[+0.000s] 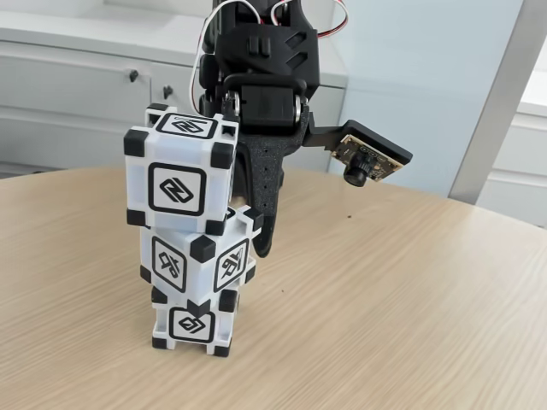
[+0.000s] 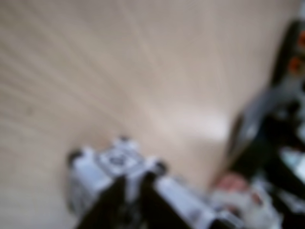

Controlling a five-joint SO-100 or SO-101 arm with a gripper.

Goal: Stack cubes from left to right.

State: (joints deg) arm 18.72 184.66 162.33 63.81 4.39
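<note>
Three cubes stand in one stack on the desk (image 1: 410, 307), toward its near edge in the fixed view. The bottom cube (image 1: 193, 325) rests flat on the wood. The middle cube (image 1: 201, 256) sits on it, turned so a corner faces the camera. The top cube (image 1: 181, 171) rests on the middle one, slightly tilted. The black tool (image 1: 248, 213) comes down from above just behind the stack, against the top cube; I cannot tell whether it grips it or has let go. The wrist view is badly blurred, showing a white cube (image 2: 114, 167) on the wood.
</note>
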